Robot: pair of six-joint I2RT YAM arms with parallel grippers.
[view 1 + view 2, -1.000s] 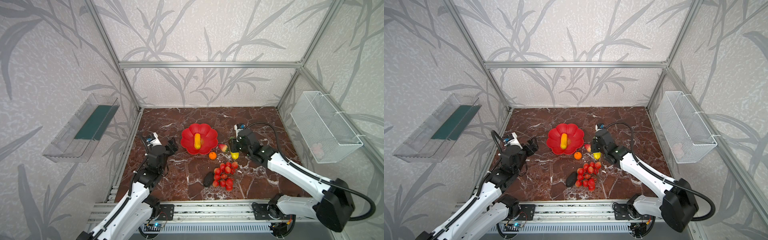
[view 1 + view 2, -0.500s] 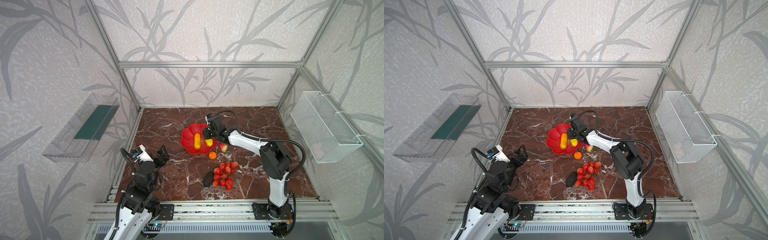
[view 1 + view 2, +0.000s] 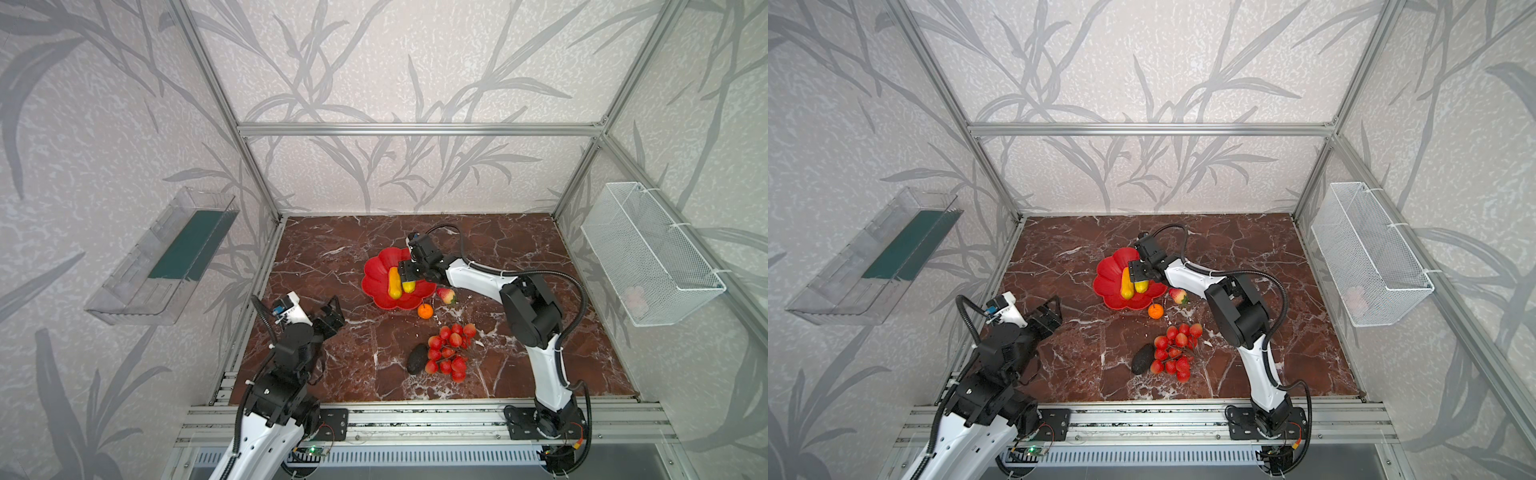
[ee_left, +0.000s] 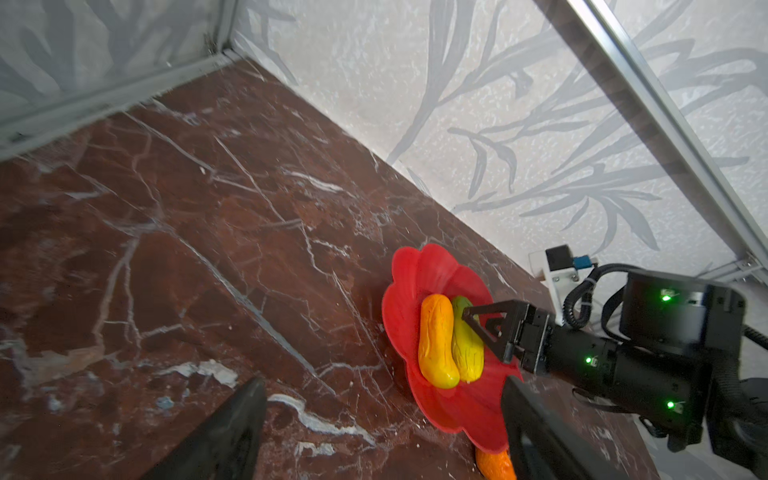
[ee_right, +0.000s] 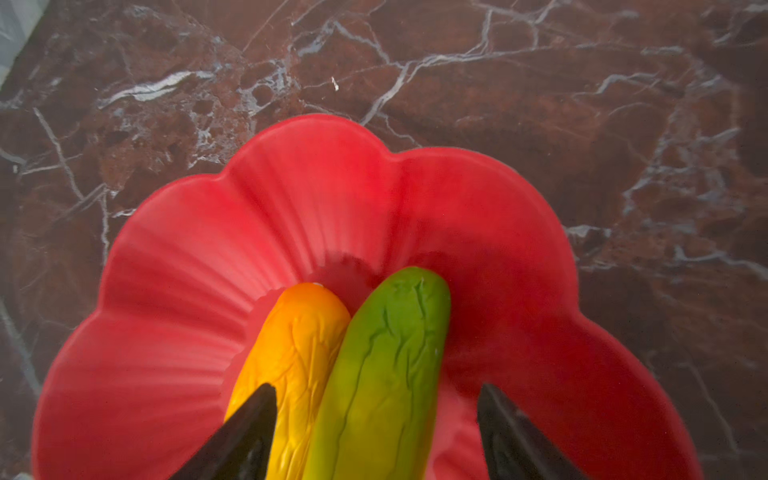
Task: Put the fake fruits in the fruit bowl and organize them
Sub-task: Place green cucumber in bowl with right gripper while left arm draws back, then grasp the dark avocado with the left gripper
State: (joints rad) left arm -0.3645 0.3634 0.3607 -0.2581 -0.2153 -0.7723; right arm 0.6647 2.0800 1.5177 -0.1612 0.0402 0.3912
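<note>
The red fruit bowl [image 3: 377,272] sat on the tabletop [image 3: 332,257], a bit toward the back wall. Two of the fake fruits lay inside it, side by side and touching: the orange-yellow mango [image 3: 394,283] and the yellow-green mango [image 3: 409,286]. The right gripper [image 3: 406,272] hung low over the bowl, right above the yellow-green mango. Its jaws were apart. In the right wrist view the green fruit lay between the two black fingers [image 5: 249,432], and there was a clear gap on one side, so it was not pinched. I could not tell if the other finger touched the orange-yellow mango under it. The other fruits lay on the tabletop outside the bowl. The red strawberry [image 3: 446,295] was just beside the bowl's rim, and the small orange tangerine [image 3: 424,311] was close to the rim too. Nearer the front lay the bunch of red cherry balls [image 3: 451,351], with the dark avocado [image 3: 417,359] touching its left side. The left gripper [image 3: 332,315] was held up over the left part of the tabletop, well apart from the bowl, with its jaws wide apart and nothing in them. A white wire basket [image 3: 648,257] hung on the right wall.
</note>
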